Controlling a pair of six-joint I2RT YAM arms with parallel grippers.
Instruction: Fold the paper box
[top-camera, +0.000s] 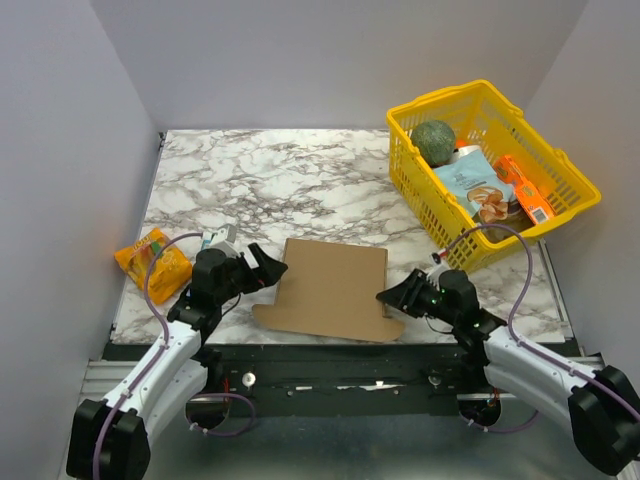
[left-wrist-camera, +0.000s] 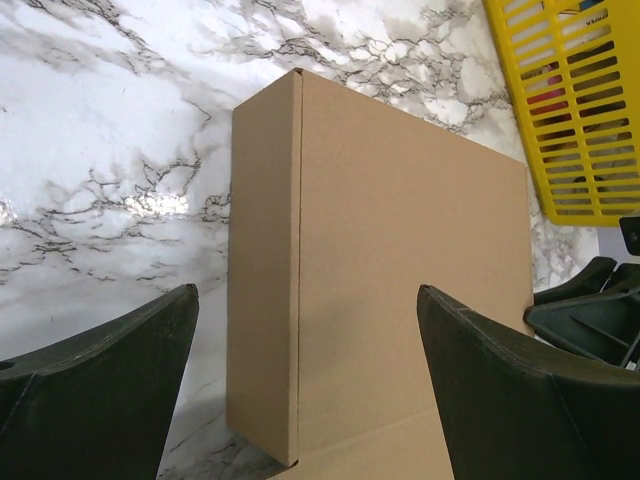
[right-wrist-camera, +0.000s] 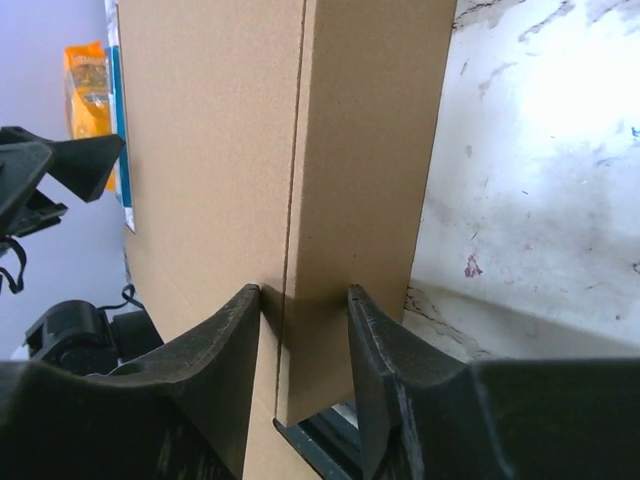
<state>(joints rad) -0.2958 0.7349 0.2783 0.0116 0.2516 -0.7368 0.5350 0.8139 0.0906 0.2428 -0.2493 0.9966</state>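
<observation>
The marble desk (top-camera: 300, 180) has an orange bag (top-camera: 152, 262) at its left edge. Just right of it, the left fingers (left-wrist-camera: 120, 370) stand wide apart beside the box (top-camera: 333, 290), which lies at the near edge between the arms. The right fingers (right-wrist-camera: 220, 360) are closing on its right flap, and a yellow basket (top-camera: 525, 232) sits far right

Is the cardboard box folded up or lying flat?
Mostly folded up: the paper box stands on the table with its sides upright and its top closed, with only the front flap still sticking out.
</observation>
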